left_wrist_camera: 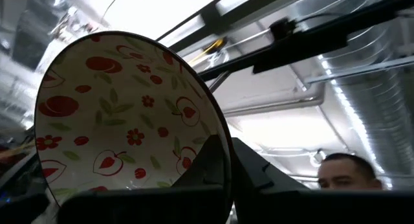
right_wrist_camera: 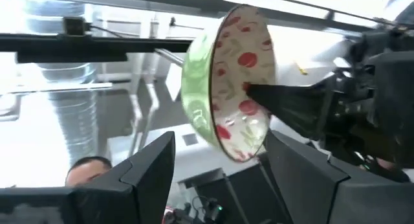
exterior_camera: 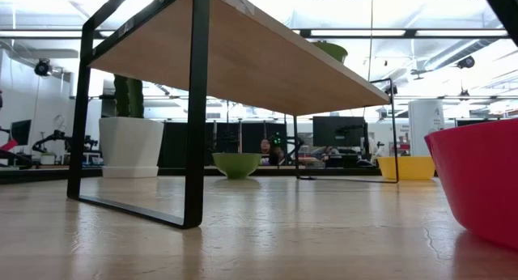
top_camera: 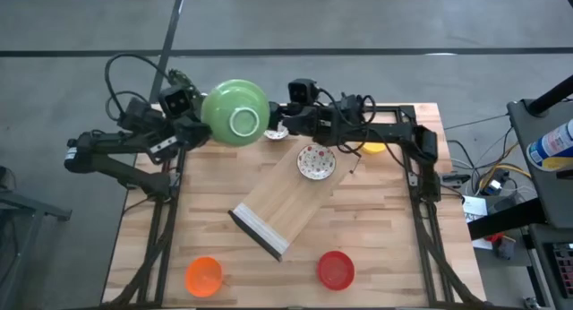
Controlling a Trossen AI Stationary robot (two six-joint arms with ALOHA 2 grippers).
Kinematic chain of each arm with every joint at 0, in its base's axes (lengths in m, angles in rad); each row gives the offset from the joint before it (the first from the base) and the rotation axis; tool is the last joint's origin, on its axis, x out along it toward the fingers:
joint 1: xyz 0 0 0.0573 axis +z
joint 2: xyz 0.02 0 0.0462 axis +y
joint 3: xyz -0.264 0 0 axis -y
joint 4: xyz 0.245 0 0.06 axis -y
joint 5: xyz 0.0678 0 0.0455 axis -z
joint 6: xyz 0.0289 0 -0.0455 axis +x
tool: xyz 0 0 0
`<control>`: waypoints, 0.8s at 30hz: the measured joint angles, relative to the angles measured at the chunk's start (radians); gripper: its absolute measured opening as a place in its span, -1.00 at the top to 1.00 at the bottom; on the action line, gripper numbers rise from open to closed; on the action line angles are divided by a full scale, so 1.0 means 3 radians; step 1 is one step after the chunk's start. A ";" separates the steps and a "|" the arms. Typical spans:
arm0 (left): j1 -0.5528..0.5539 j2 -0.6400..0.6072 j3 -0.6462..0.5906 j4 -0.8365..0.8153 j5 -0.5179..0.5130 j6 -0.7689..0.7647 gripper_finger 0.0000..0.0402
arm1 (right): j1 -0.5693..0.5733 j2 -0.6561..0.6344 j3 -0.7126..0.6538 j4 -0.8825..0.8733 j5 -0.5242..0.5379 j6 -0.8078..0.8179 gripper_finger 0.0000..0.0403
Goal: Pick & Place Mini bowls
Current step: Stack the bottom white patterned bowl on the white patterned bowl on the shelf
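L jaws (left_wrist_camera: 217, 179) grasp green bowl (top_camera: 235, 113) rim, raised; R jaws (right_wrist_camera: 220, 179) released nearby. No legible writing.

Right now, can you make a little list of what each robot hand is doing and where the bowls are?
left gripper: shut on the green bowl, held up and tilted
green bowl inside: white with red fruit pattern
right gripper: open, facing the held bowl
patterned bowl: on the wooden shelf
orange bowl: table front
red bowl: table front
yellow bowl: under right arm
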 joint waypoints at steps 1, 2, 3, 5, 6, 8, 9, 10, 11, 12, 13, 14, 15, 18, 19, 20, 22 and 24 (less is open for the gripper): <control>0.0000 0.0001 0.0000 0.0042 0.0000 -0.0007 0.99 | 0.0007 0.0059 0.0091 0.0038 0.0000 0.0008 -0.17; -0.0001 0.0001 0.0000 0.0064 0.0001 -0.0004 0.99 | 0.0015 0.0110 0.0180 0.0086 -0.0006 0.0039 -0.17; -0.0003 0.0001 0.0000 0.0067 0.0000 -0.0002 0.99 | 0.0024 0.0162 0.0271 0.0106 -0.0005 0.0066 -0.17; -0.0004 0.0001 0.0000 0.0061 0.0001 -0.0008 0.99 | 0.0036 0.0252 0.0456 0.0135 -0.0010 0.0077 -0.17; -0.0004 0.0006 0.0000 0.0058 0.0001 -0.0009 0.99 | 0.0044 0.0295 0.0549 0.0137 -0.0009 0.0086 -0.17; -0.0004 0.0015 0.0000 0.0058 0.0001 -0.0013 0.99 | 0.0063 0.0397 0.0730 0.0144 -0.0011 0.0094 -0.16; -0.0004 0.0017 0.0000 0.0058 0.0001 -0.0013 0.99 | 0.0075 0.0449 0.0818 0.0144 -0.0015 0.0098 -0.16; -0.0004 0.0019 0.0000 0.0057 0.0004 -0.0014 0.99 | 0.0087 0.0496 0.0897 0.0144 -0.0035 0.0105 -0.15; -0.0004 0.0019 0.0000 0.0057 0.0004 -0.0014 0.99 | 0.0096 0.0542 0.0980 0.0145 -0.0064 0.0119 -0.14; -0.0004 0.0019 0.0000 0.0059 0.0006 -0.0014 0.99 | 0.0101 0.0583 0.1066 0.0145 -0.0092 0.0138 -0.13; -0.0004 0.0019 0.0000 0.0059 0.0007 -0.0014 0.99 | 0.0108 0.0618 0.1138 0.0145 -0.0099 0.0155 -0.11; -0.0004 0.0019 0.0000 0.0059 0.0009 -0.0015 0.99 | 0.0110 0.0654 0.1204 0.0150 -0.0098 0.0154 -0.10; -0.0004 0.0019 0.0000 0.0059 0.0010 -0.0022 0.99 | 0.0109 0.0686 0.1271 0.0164 -0.0098 0.0155 -0.08; -0.0004 0.0019 0.0000 0.0058 0.0027 -0.0035 0.99 | 0.0107 0.0791 0.1412 0.0164 -0.0097 0.0164 -0.01; -0.0004 0.0019 0.0000 0.0058 0.0031 -0.0040 0.99 | 0.0107 0.0822 0.1446 0.0158 -0.0098 0.0169 0.03; -0.0004 0.0019 0.0000 0.0058 0.0032 -0.0040 0.98 | 0.0107 0.0852 0.1483 0.0152 -0.0097 0.0182 0.07; -0.0004 0.0019 0.0000 0.0059 0.0034 -0.0042 0.96 | 0.0109 0.0900 0.1543 0.0152 -0.0098 0.0218 0.17; -0.0004 0.0019 0.0000 0.0058 0.0034 -0.0047 0.96 | 0.0108 0.0912 0.1583 0.0159 -0.0097 0.0254 0.29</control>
